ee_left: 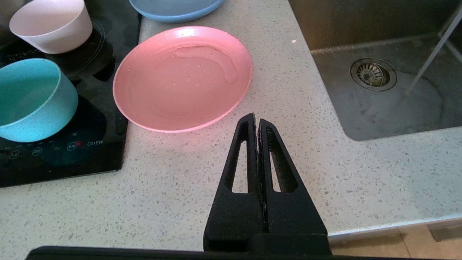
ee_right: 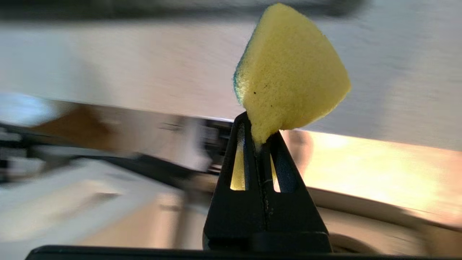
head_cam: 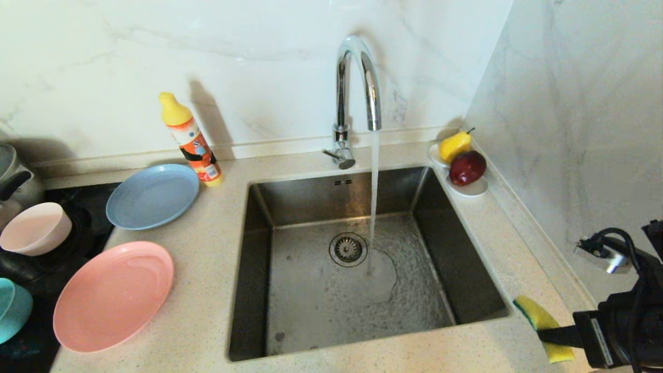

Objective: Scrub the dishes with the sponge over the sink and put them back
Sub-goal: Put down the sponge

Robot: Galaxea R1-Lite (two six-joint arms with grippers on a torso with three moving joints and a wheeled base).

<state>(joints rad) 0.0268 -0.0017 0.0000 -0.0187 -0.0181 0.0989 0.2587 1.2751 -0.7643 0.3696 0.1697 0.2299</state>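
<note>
The bent yellow sponge [head_cam: 542, 317] [ee_right: 290, 72], green on one face, is pinched by my right gripper [head_cam: 545, 335] [ee_right: 258, 124], which is shut on it above the counter just right of the sink's [head_cam: 466, 259] front corner. Left of the sink lie the pink plate [head_cam: 113, 295] [ee_left: 182, 77] and the grey-blue plate [head_cam: 153, 196] [ee_left: 177, 8]. The teal bowl [head_cam: 13, 310] [ee_left: 34, 99] and the pale bowl [head_cam: 35, 228] [ee_left: 50, 23] stand on the black hob. My left gripper [ee_left: 257, 121] is shut and empty, hanging over the counter near the pink plate.
Water runs from the chrome faucet [head_cam: 357, 88] into the basin beside the drain [head_cam: 348, 249]. A yellow-orange detergent bottle [head_cam: 191, 140] stands behind the blue plate. A white dish [head_cam: 472, 190] with a pear and a red fruit sits at the back right. A pot [head_cam: 13, 176] is at the far left.
</note>
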